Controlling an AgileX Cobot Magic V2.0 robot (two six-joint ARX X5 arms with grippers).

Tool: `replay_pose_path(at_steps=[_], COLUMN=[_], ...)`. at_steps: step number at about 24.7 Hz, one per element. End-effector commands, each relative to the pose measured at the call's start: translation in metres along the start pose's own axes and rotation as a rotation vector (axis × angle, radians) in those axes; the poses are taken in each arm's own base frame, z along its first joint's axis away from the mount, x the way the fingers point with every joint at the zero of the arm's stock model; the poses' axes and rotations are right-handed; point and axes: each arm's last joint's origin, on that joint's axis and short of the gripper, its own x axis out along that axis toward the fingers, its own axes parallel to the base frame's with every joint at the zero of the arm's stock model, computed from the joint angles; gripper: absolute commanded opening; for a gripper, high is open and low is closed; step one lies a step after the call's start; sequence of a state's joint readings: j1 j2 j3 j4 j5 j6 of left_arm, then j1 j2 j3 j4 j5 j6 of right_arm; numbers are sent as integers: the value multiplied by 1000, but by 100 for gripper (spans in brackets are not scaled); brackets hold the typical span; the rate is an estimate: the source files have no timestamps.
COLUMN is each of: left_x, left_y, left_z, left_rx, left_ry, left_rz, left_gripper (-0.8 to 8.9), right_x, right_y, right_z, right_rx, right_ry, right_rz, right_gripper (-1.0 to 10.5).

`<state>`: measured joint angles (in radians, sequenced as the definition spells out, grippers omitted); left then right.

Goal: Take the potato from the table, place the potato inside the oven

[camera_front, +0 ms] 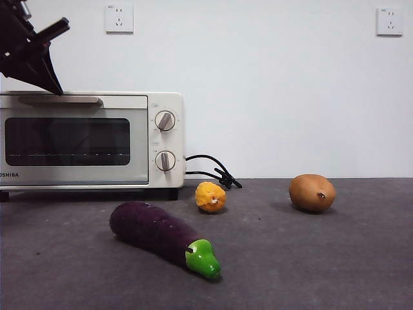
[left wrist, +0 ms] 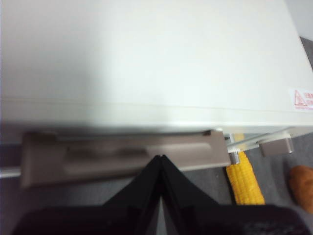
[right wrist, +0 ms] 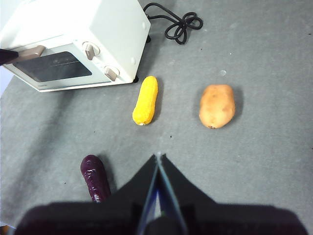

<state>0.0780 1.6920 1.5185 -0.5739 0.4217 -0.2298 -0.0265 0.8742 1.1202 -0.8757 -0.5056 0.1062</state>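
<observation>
The brown-orange potato (camera_front: pixel 312 193) (right wrist: pixel 217 105) lies on the dark grey table (camera_front: pixel 335 258) to the right, far from both grippers. The cream-white oven (camera_front: pixel 90 139) (right wrist: pixel 83 39) stands at the back left with its glass door closed. My left gripper (camera_front: pixel 55 87) (left wrist: pixel 160 157) is shut, its tips touching the oven's bar handle (left wrist: pixel 122 156) (camera_front: pixel 59 99) from above. My right gripper (right wrist: pixel 158 155) hovers high over the table, shut and holding nothing, with the potato ahead of it and to one side.
A purple eggplant (camera_front: pixel 161 236) (right wrist: pixel 94 177) lies in front of the oven. A yellow corn cob (camera_front: pixel 211 196) (right wrist: pixel 145 100) (left wrist: pixel 244 178) sits between oven and potato. The oven's black cord (camera_front: pixel 213 171) (right wrist: pixel 176 22) coils behind.
</observation>
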Motion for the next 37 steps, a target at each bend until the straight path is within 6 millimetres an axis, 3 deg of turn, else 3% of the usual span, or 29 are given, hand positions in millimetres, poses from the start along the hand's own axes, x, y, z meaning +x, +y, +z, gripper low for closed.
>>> replay_pose_path(at_steps=[1,16,37], left_x=[9,14,13], left_y=[6,13,15], left_z=[0,-2,-17], left_rx=[-17,-26,23], left_ry=[13,16,166], left_rz=[11,75,144], left_gripper=[-6,-6,-6], right_x=[-1,-1,-1], right_y=[1,1,0], right_z=[1,0,-11], right_rx=[-15,-7,-9], right_ry=[-1,12,106], right_rz=[5,4,-4], right_gripper=[-3,-2,-2])
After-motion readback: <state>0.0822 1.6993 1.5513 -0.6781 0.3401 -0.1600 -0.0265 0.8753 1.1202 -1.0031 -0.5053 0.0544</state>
